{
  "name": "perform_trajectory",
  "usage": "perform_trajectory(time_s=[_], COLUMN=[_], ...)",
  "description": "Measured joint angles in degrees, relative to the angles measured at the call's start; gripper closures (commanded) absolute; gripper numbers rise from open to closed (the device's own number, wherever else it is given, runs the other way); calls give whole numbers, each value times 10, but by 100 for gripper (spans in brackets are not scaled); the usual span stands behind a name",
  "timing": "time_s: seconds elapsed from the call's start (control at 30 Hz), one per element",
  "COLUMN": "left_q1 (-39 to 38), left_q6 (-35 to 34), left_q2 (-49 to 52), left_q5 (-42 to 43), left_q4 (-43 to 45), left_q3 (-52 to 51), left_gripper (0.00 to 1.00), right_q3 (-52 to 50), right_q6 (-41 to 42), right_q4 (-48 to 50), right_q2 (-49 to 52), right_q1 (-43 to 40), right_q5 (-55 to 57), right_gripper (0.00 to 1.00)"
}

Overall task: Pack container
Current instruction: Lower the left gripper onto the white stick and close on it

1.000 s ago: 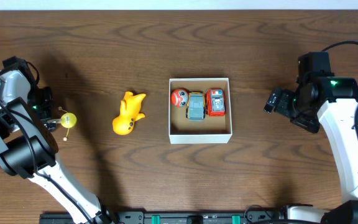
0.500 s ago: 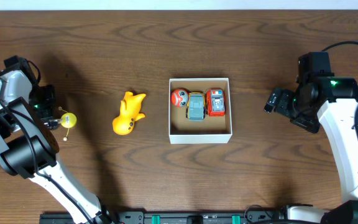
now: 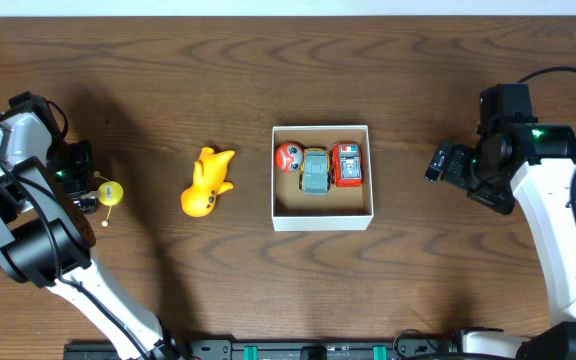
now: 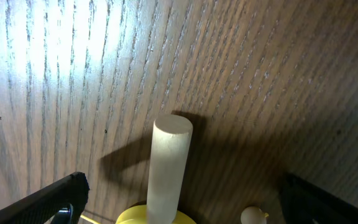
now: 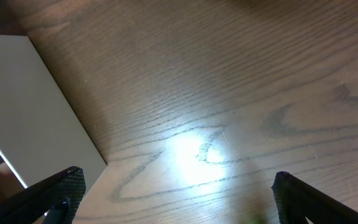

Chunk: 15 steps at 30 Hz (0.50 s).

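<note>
Left end effector (image 3: 85, 187) edged toward peg toy (image 3: 111, 192) | right end effector (image 3: 438, 163) static | both wide open, empty

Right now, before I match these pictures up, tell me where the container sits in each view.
Overhead: the container sits mid-picture, just right of centre.
Left wrist: not in it.
Right wrist: its white outer wall and a bit of its inside with a toy show, along the left edge.
Shared landmark: the dark wood-grain table, which is seen in all three views.
</note>
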Motion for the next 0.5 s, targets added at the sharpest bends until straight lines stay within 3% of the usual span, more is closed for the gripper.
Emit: perform_trajectory(time_s=[0.5], left_q1=[0], left_q6=[0], left_q2=[-27], left_q5=[0], left_q4=[56], left_q3=[-51], left_gripper=[2], right_q3=[0], right_q6=[0], right_q4=[0], right_q2=[0], right_q1=[0], right_q5=[0], right_gripper=[1])
